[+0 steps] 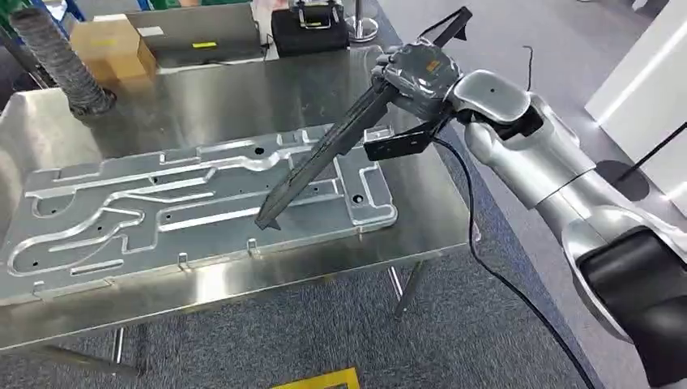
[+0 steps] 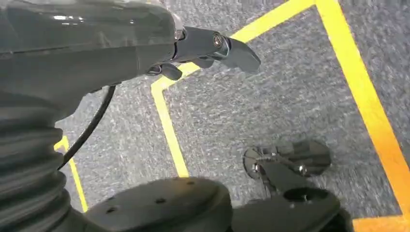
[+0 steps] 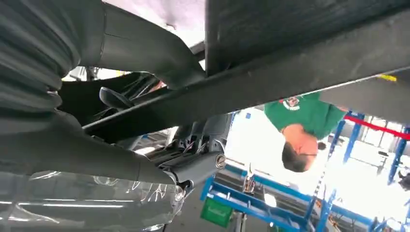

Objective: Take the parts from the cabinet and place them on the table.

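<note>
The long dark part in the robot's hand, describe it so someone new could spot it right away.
On the steel table lies a big machined aluminium plate. Slanting above its right end, the long dark part is gripped by the right hand. It is the only black bar, its lower tip near the plate.

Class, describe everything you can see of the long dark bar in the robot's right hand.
The long dark bar is a narrow, matte black strip, apparently metal. The right hand grips it near its upper end; it slopes down over the steel table, its lower tip at or just above the machined aluminium plate. A short stretch sticks out beyond the hand.
</note>
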Controlling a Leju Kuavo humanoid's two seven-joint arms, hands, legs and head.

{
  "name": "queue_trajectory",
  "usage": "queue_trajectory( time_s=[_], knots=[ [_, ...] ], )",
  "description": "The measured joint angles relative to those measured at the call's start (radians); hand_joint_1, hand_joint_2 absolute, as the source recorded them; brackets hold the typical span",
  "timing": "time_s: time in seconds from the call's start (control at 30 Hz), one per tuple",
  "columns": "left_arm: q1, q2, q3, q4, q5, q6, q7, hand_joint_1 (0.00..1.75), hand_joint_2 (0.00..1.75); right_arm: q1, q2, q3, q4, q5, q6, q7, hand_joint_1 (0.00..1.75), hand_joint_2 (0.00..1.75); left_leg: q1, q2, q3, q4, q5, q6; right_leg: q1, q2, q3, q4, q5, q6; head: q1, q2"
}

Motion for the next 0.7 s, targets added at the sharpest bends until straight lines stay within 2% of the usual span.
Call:
queue_trajectory(
  time_s=[0.07, 0.1, 0.13, 0.17, 0.23, 0.27, 0.3, 0.33, 0.4, 0.47, 0.5, 0.57, 0.6, 0.63, 0.67, 0.7],
  knots=[
    [0.0, 0.0, 0.0, 0.0, 0.0, 0.002, 0.0, 0.0, 1.75, -0.006, 0.018, 0.0, 0.014, -0.008, 0.0, 0.0, 1.75, 1.75, -0.003, 0.002, 0.002, 0.0, -0.004, 0.006, 0.0, 0.0, -0.089, 0.163, -0.065, 0.007, 0.0, 0.0],
    [0.001, 0.0, 0.0, 0.0, 0.0, 0.002, -0.001, 0.0, 1.75, -0.005, 0.026, 0.0, 0.022, -0.012, 0.001, 0.0, 1.75, 1.75, -0.003, 0.002, 0.003, 0.002, -0.006, 0.007, 0.0, 0.0, -0.127, 0.222, -0.074, 0.009, 0.0, 0.0],
    [0.002, 0.0, 0.0, 0.0, 0.0, 0.0, -0.003, 0.0, 1.75, -0.004, 0.034, 0.0, 0.029, -0.019, 0.004, 0.0, 1.75, 1.75, -0.003, 0.002, 0.004, 0.004, -0.009, 0.007, -0.001, 0.0, -0.142, 0.228, -0.056, 0.01, 0.0, 0.0],
    [0.002, 0.0, 0.0, 0.0, 0.0, 0.0, -0.006, 0.0, 1.75, -0.004, 0.039, 0.0, 0.035, -0.024, 0.008, 0.0, 1.75, 1.75, -0.003, 0.0, 0.006, 0.006, -0.012, 0.007, -0.001, 0.0, -0.13, 0.186, -0.016, 0.009, 0.0, 0.0],
    [0.003, 0.0, 0.0, 0.0, 0.0, -0.001, -0.008, 0.0, 1.75, -0.012, 0.05, -0.003, 0.042, -0.029, 0.011, 0.0, 1.75, 1.75, -0.002, -0.003, 0.01, 0.017, -0.023, 0.0, -0.001, 0.0, -0.061, 0.017, 0.084, 0.007, 0.0, 0.0],
    [0.004, 0.0, 0.0, 0.0, 0.0, -0.001, -0.01, 0.0, 1.75, -0.017, 0.057, -0.005, 0.046, -0.032, 0.012, 0.0, 1.75, 1.75, -0.002, -0.003, 0.007, 0.024, -0.03, -0.005, -0.001, 0.002, -0.036, -0.051, 0.106, 0.003, 0.0, 0.0],
    [0.003, 0.0, 0.001, 0.0, 0.0, -0.001, -0.01, 0.0, 1.75, -0.022, 0.066, -0.005, 0.051, -0.037, 0.014, 0.0, 1.75, 1.75, -0.01, -0.006, 0.003, 0.036, -0.035, -0.013, 0.005, 0.006, -0.032, -0.059, 0.098, -0.007, 0.0, 0.0],
    [0.003, 0.0, 0.001, 0.0, 0.0, -0.001, -0.01, 0.0, 1.75, -0.021, 0.071, -0.007, 0.055, -0.041, 0.014, 0.0, 1.75, 1.75, -0.009, -0.005, 0.003, 0.035, -0.036, -0.015, 0.003, 0.008, -0.034, -0.058, 0.098, -0.015, 0.0, 0.0],
    [0.004, 0.0, 0.001, 0.0, 0.0, -0.002, -0.011, 0.0, 1.75, -0.022, 0.071, -0.009, 0.062, -0.046, 0.015, 0.0, 1.75, 1.75, -0.008, -0.004, 0.006, 0.03, -0.037, -0.023, 0.008, 0.008, -0.034, -0.057, 0.096, -0.026, 0.0, 0.0],
    [0.004, 0.0, 0.001, 0.0, -0.003, -0.003, -0.012, 0.0, 1.75, -0.024, 0.07, -0.01, 0.067, -0.057, 0.015, 0.002, 1.75, 1.75, -0.007, -0.005, 0.001, 0.048, -0.056, -0.034, -0.002, 0.006, -0.023, -0.07, 0.1, -0.037, 0.0, 0.0],
    [0.006, 0.0, 0.001, 0.0, -0.003, -0.004, -0.013, 0.0, 1.75, -0.027, 0.061, -0.011, 0.069, -0.061, 0.015, 0.002, 1.75, 1.75, -0.005, -0.004, -0.021, 0.101, -0.091, -0.041, -0.004, 0.003, -0.021, -0.071, 0.1, -0.042, 0.0, 0.0],
    [0.001, 0.0, 0.001, 0.0, -0.005, -0.007, -0.015, 0.0, 1.75, -0.029, 0.047, -0.011, 0.071, -0.064, 0.015, 0.002, 1.75, 1.75, 0.0, -0.004, -0.087, 0.26, -0.162, -0.049, -0.003, 0.0, -0.019, -0.07, 0.098, -0.045, 0.0, 0.0],
    [-0.003, 0.0, 0.001, 0.0, -0.005, -0.01, -0.015, 0.0, 1.75, -0.029, 0.04, -0.009, 0.073, -0.065, 0.016, 0.002, 1.75, 1.75, 0.0, -0.004, -0.114, 0.325, -0.182, -0.052, -0.003, -0.001, -0.018, -0.07, 0.097, -0.045, 0.0, 0.0],
    [-0.005, 0.0, 0.001, 0.0, -0.005, -0.011, -0.015, 0.0, 1.75, -0.028, 0.035, -0.006, 0.074, -0.065, 0.015, 0.002, 1.75, 1.75, 0.001, -0.004, -0.122, 0.344, -0.178, -0.053, -0.003, -0.001, -0.017, -0.07, 0.096, -0.045, 0.0, 0.0],
    [-0.004, 0.0, 0.001, 0.0, -0.005, -0.011, -0.014, 0.0, 1.75, -0.028, 0.031, -0.005, 0.075, -0.066, 0.015, 0.002, 1.75, 1.75, 0.002, -0.004, -0.106, 0.314, -0.15, -0.052, -0.004, 0.0, -0.014, -0.07, 0.094, -0.045, 0.0, 0.0],
    [-0.003, 0.0, 0.001, 0.0, -0.007, -0.011, -0.013, 0.0, 1.75, -0.028, 0.028, -0.005, 0.075, -0.066, 0.015, 0.002, 1.75, 1.75, 0.003, -0.003, -0.071, 0.243, -0.107, -0.049, -0.004, 0.002, -0.011, -0.069, 0.093, -0.042, 0.0, 0.0]
  ],
)
